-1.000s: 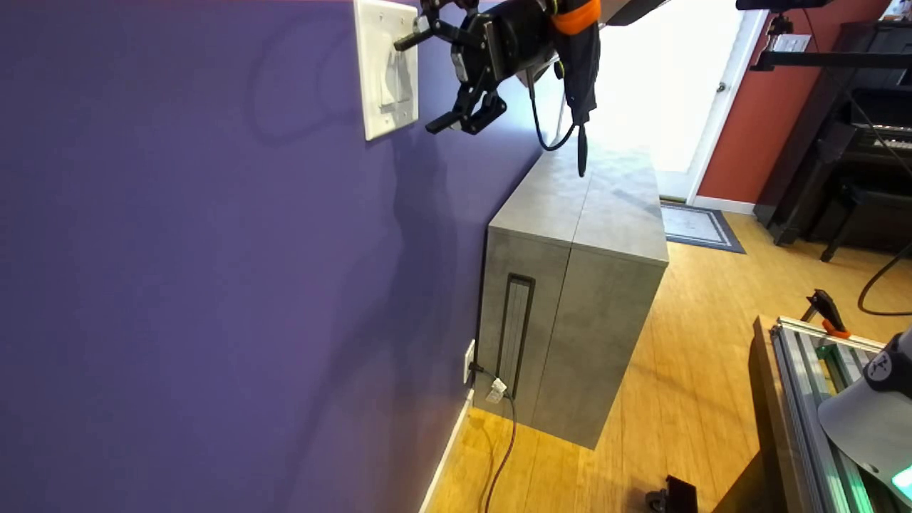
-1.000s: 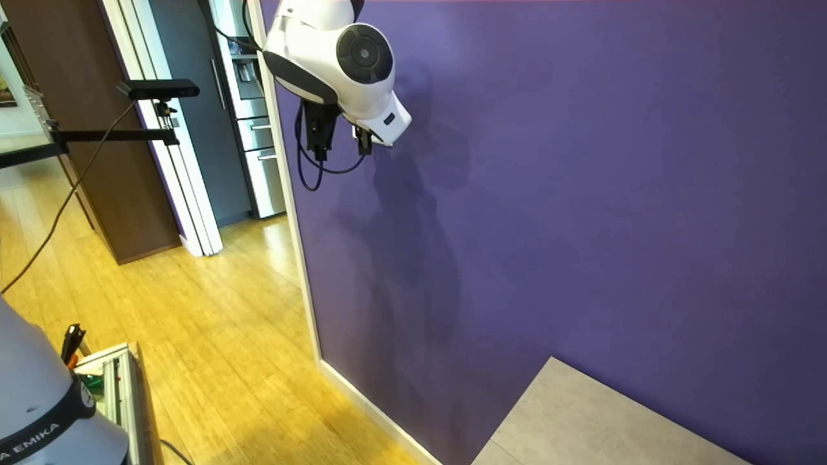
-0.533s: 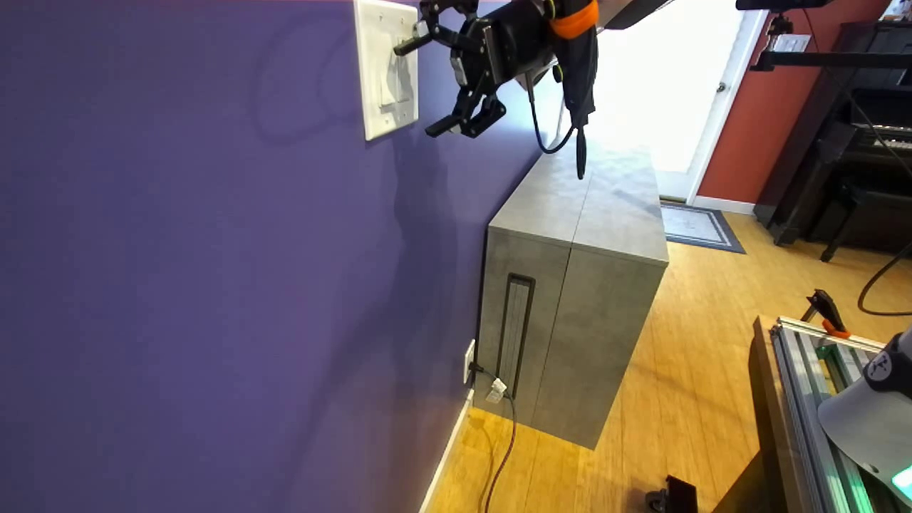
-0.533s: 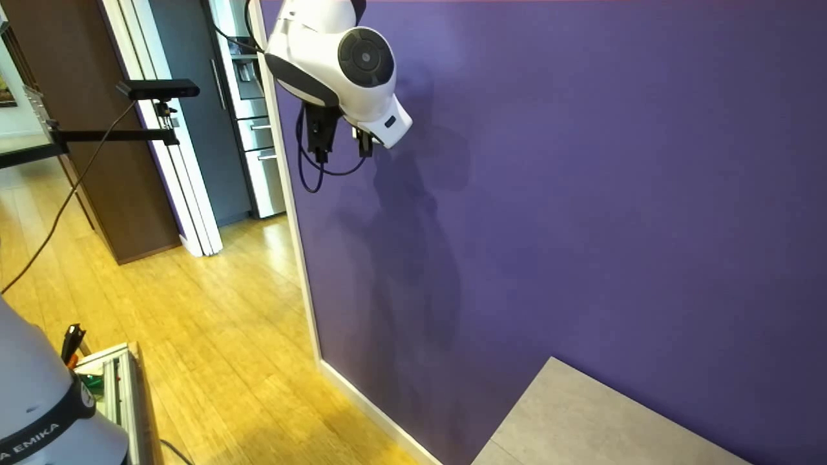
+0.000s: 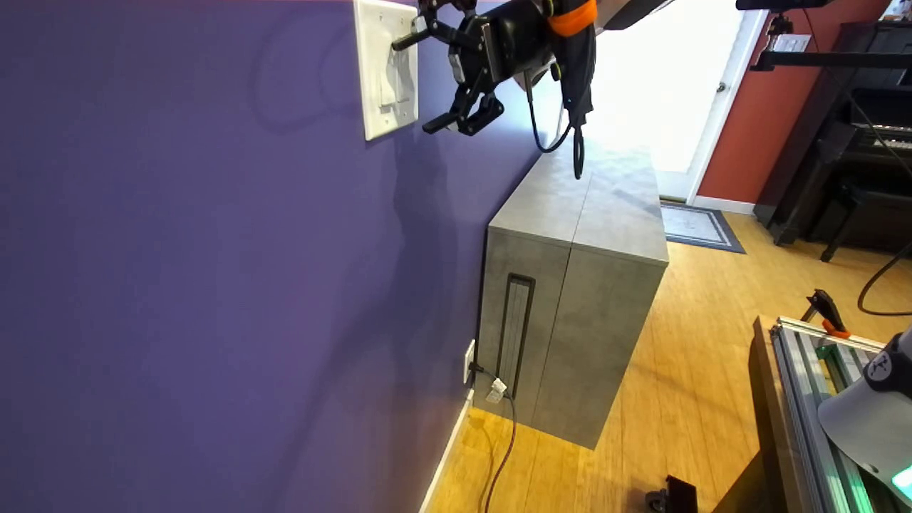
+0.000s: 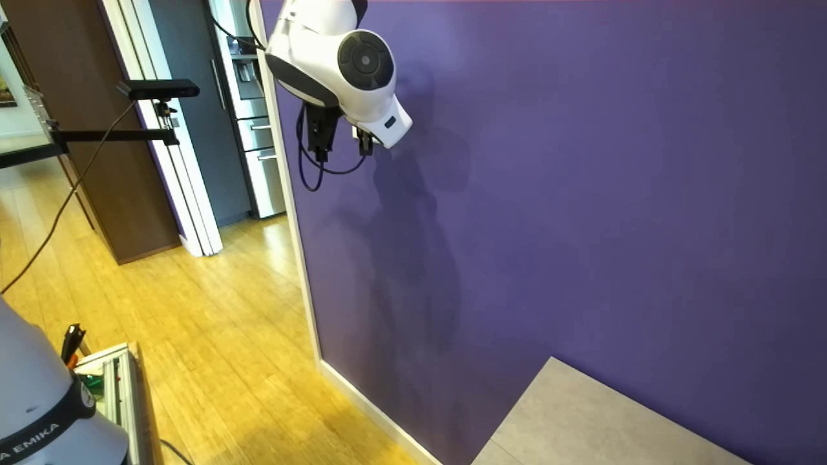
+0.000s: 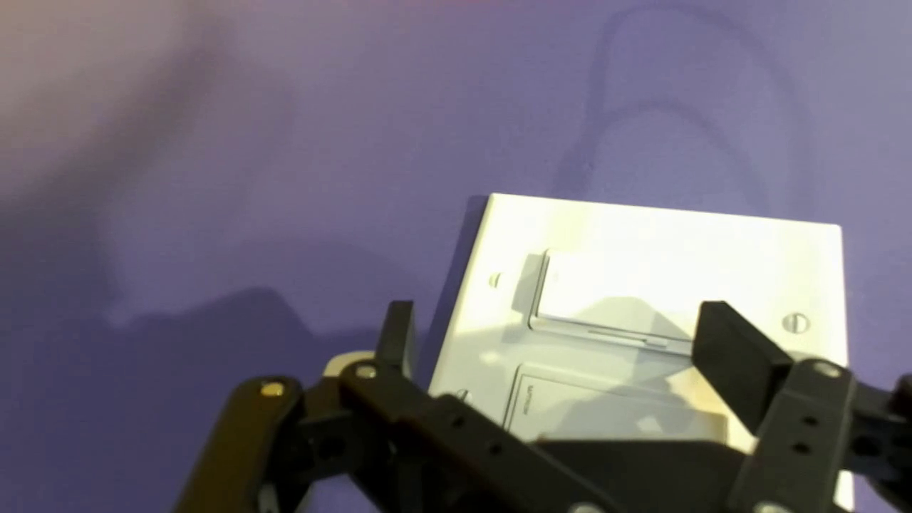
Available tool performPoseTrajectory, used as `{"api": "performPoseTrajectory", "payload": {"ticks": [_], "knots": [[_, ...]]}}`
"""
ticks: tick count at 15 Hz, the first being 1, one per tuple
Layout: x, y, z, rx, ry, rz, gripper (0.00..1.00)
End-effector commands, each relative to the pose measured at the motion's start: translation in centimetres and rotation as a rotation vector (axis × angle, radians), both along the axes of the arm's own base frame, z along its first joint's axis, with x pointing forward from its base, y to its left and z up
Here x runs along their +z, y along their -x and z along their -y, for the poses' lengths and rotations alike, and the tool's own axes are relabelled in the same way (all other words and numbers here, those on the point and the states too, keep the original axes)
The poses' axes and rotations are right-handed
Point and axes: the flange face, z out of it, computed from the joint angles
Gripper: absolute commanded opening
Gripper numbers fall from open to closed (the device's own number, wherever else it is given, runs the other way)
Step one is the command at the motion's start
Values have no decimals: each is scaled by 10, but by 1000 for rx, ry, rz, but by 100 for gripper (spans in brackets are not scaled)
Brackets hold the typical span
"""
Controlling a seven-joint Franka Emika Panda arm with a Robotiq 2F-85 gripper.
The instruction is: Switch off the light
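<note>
The light's switch is a white upright plate (image 5: 372,78) on the purple wall in an exterior view. In the wrist view the plate (image 7: 655,224) carries two rockers, an upper one (image 7: 605,281) and a lower one (image 7: 563,406). My gripper (image 5: 417,87) is open with nothing between its fingers. In the exterior view its upper finger overlaps the plate's upper half; its lower finger stands to the right of the plate. In the wrist view the open gripper (image 7: 556,338) has its right finger over the end of the upper rocker. I cannot tell whether it touches. No lamp is in view.
The purple wall (image 5: 214,285) lies right in front of the gripper. A grey cabinet (image 5: 541,320) stands against it below the arm. A cord plugs into a wall outlet (image 5: 468,360). A camera on a stand (image 6: 158,89) is behind the arm.
The gripper has shifted very slightly left in an exterior view, towards the plate. The arm's wrist has dropped slightly in an exterior view. The fingers stay open.
</note>
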Motion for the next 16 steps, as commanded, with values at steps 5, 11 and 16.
{"api": "performPoseTrajectory", "payload": {"ticks": [5, 11, 16], "knots": [[-3, -7, -7, 40, -47, -6, 100], [-4, -9, -7, 34, -34, -5, 100], [-2, -6, -5, 36, -23, -7, 100]]}}
